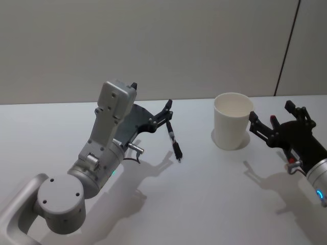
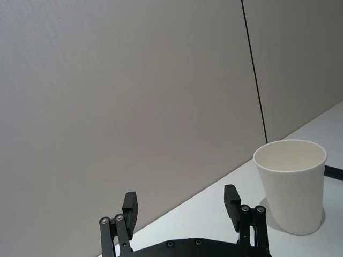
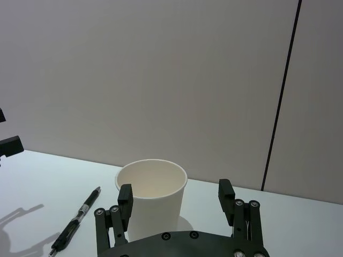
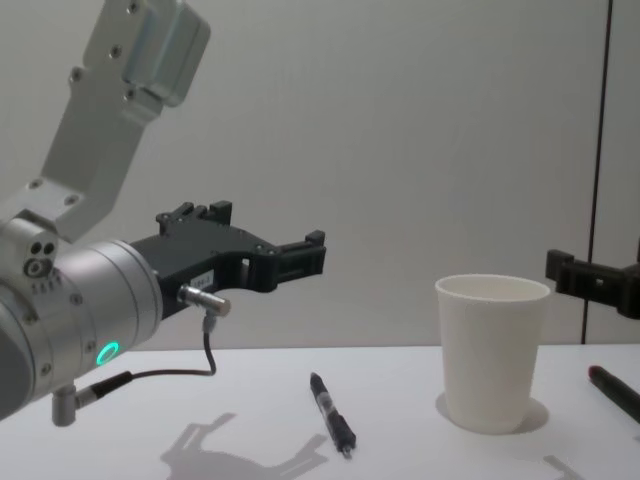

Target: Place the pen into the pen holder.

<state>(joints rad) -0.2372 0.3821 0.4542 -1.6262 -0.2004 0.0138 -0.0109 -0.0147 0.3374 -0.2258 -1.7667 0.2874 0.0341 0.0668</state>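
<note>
A black pen (image 1: pixel 175 143) lies flat on the white table, also seen in the chest view (image 4: pixel 332 415) and in the right wrist view (image 3: pixel 75 227). My left gripper (image 1: pixel 167 113) hovers open just above the pen's far end, well clear of it in the chest view (image 4: pixel 312 255), with nothing between its fingers (image 2: pixel 231 200). The pen holder, a white paper cup (image 1: pixel 232 121), stands upright to the pen's right (image 4: pixel 490 350). At the cup's right side my right gripper (image 1: pixel 271 115) stands open and level with the rim, the cup (image 3: pixel 153 197) just in front of its fingers (image 3: pixel 125 200).
A plain grey wall with a dark vertical seam (image 1: pixel 286 48) runs along the table's far edge. My left arm's large silver joints (image 1: pixel 61 196) fill the near left. Bare tabletop (image 1: pixel 214 204) spreads in front of the pen and cup.
</note>
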